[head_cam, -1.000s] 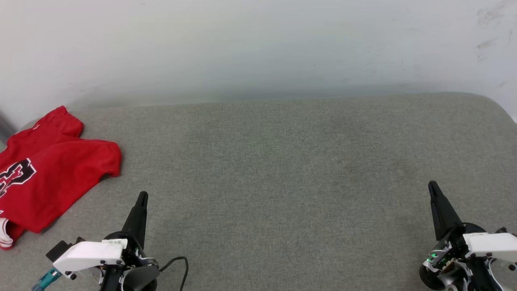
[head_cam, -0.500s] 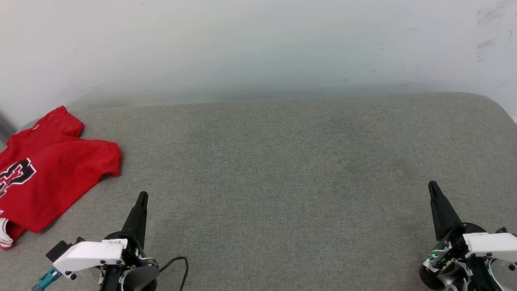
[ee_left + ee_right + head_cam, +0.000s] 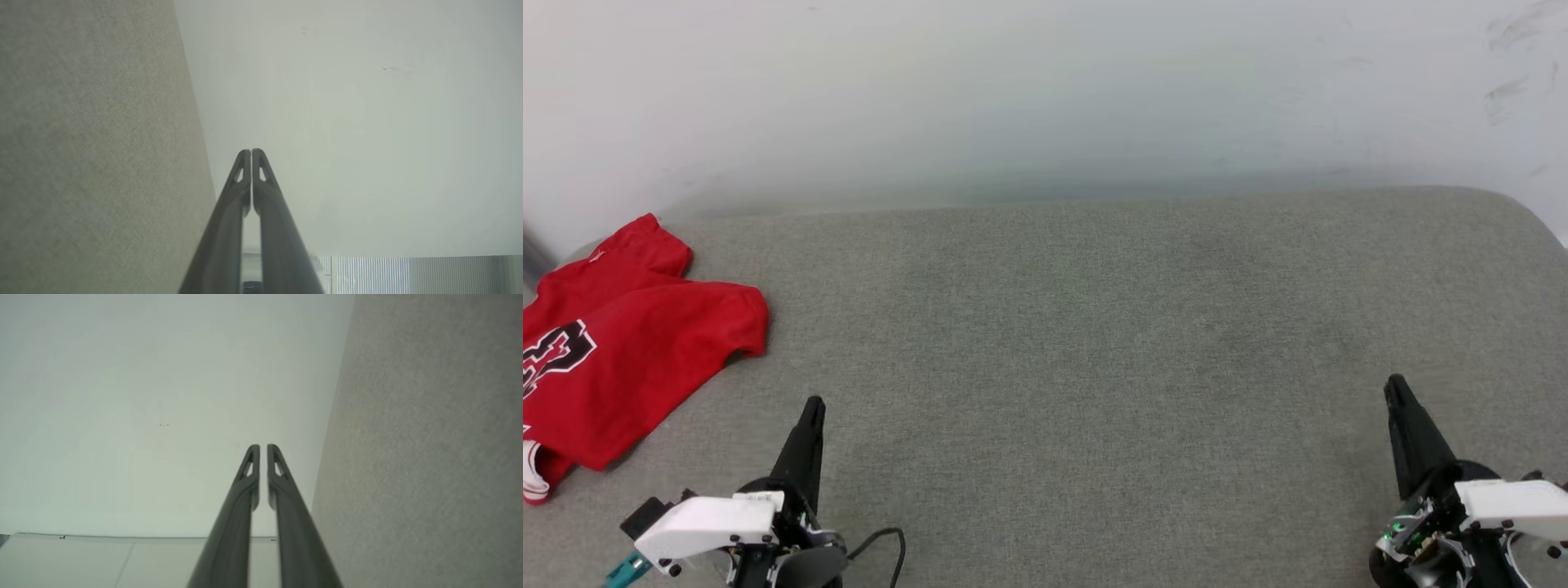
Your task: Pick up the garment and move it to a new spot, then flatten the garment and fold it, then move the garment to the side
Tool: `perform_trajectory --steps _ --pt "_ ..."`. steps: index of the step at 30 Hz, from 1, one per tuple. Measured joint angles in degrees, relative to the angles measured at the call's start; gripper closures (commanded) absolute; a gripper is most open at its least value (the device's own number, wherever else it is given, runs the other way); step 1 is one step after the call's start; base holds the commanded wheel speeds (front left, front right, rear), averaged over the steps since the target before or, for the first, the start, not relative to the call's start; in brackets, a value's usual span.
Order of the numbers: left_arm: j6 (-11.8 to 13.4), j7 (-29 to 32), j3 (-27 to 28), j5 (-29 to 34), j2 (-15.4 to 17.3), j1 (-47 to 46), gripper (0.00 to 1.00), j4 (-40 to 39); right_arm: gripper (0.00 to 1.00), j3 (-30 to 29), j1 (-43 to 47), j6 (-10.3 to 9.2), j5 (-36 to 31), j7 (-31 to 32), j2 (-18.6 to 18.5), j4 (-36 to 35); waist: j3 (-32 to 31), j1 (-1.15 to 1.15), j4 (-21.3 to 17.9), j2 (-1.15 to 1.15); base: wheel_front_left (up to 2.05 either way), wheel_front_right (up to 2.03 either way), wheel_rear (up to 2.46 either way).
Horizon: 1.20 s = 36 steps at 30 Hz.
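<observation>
**While both hands sit empty, the jersey waits off to the left**

Since nothing is gripped, I read this as the very start: the pick-up has not begun. The pale wall [image 3: 1045,82] takes the far part of my head view, and the grey table [image 3: 1094,327] spreads below it. The jersey [image 3: 645,359] lies crumpled at the table's far left, partly cut off by the frame edge. Black lettering [image 3: 556,355] shows on the red, and there is a bit of white trim [image 3: 531,482] at its near end. Its long axis runs roughly from the wall side toward me, leaning left as it comes near.

My left hand [image 3: 812,404] hovers low by the near edge, fingers pressed together, holding nothing. The jersey sits to its left and a little ahead, near but not touching. My right hand [image 3: 1395,384] is across the table, well apart from the cloth. Its fingers are all but together, with only a thin slit between them, and it is also empty.

So the left arm is plainly the nearer one. I judge the next move calls for spreading that hand and swinging it left to the jersey's closest red edge. The right would have to cross the whole table.
</observation>
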Motion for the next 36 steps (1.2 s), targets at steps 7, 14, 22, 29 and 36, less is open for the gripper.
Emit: perform_trajectory --steps 7,14,22,29,36 --pt "0.1 -1.0 -0.3 0.4 -0.2 2.3 0.0 1.6 0.0 0.7 2.3 -0.01 -0.4 -1.0 0.0 1.7 0.0 0.0 0.0 0.0 0.0 0.0 0.0" --pt "0.1 -3.0 -0.1 2.3 -0.2 3.1 0.0 0.4 0.0 1.6 2.3 -0.01 -2.6 -2.9 0.0 0.8 0.1 0.0 -0.1 0.0 0.0 0.0 0.0" --pt "0.1 -5.1 1.7 6.9 -0.2 3.4 0.0 -0.4 0.0 0.6 2.5 -0.01 -9.9 -5.1 0.1 0.6 0.2 0.01 -0.1 0.0 0.0 0.0 0.0" --pt "0.1 -6.7 3.6 11.7 -0.2 3.9 0.0 -1.0 0.0 -0.2 2.5 -0.01 -17.4 -6.7 0.1 -1.1 0.3 0.01 -0.2 0.0 0.0 0.0 0.0" --pt "0.3 -8.3 7.4 20.5 -0.2 4.0 0.0 -4.4 0.0 -0.2 2.4 -0.01 -27.9 -8.2 0.1 -4.5 0.6 0.01 -0.3 0.0 0.0 0.0 0.0"
